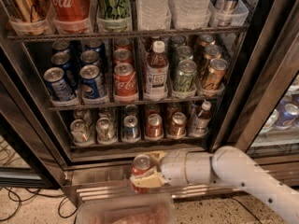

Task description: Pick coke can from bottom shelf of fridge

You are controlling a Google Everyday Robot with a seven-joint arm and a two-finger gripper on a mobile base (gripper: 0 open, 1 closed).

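My gripper [145,171] is shut on the coke can [140,166], a small red can with a silver top. It holds the can upright in front of the fridge [261,73], below and outside the bottom shelf [140,143]. The white arm reaches in from the lower right. The bottom shelf carries several cans and a small bottle [201,119] in clear lane trays, with a red can [154,125] in the lane just behind the gripper.
The middle rack holds blue Pepsi cans [92,81], a red Coca-Cola can [125,81], a bottle [156,70] and green and copper cans. A metal grille [103,192] runs under the fridge opening. A clear plastic bin [124,213] sits at the bottom. Cables lie on the floor at left.
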